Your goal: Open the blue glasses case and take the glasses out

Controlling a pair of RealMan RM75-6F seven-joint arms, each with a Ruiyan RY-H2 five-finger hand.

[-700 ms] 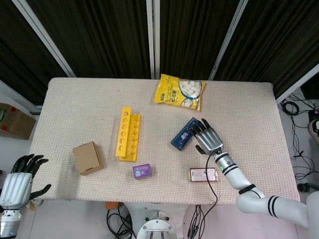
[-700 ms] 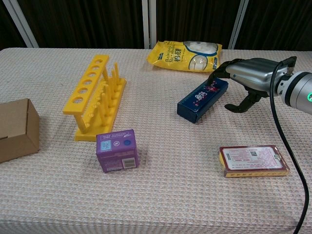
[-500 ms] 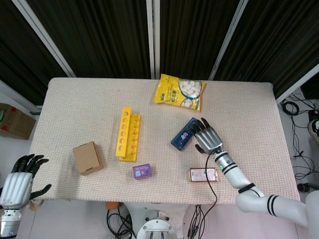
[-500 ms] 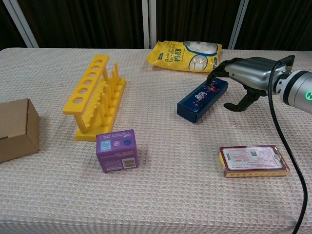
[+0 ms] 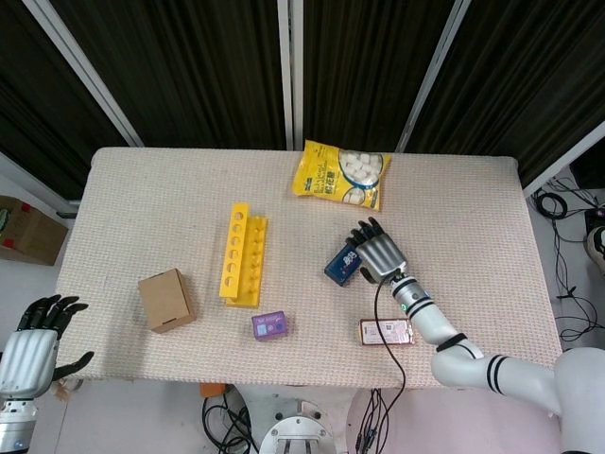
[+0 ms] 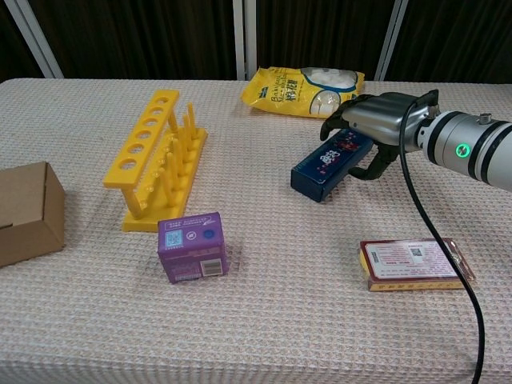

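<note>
We saw the flat blue rectangular glasses case (image 6: 331,164) lying closed near the middle of the beige woven tablecloth (image 6: 320,320) — just below the yellow plastic snack bag (image 6: 306,82) — with our silver right hand (image 6: 374,120) arched over its far end. Its fingers (image 6: 342,114) curled down over the top edge, thumb low beside the near edge, though whether they actually gripped it we could not tell. Our left hand (image 5: 28,342) hung off the table's near-left corner, fingers spread, holding nothing.
</note>
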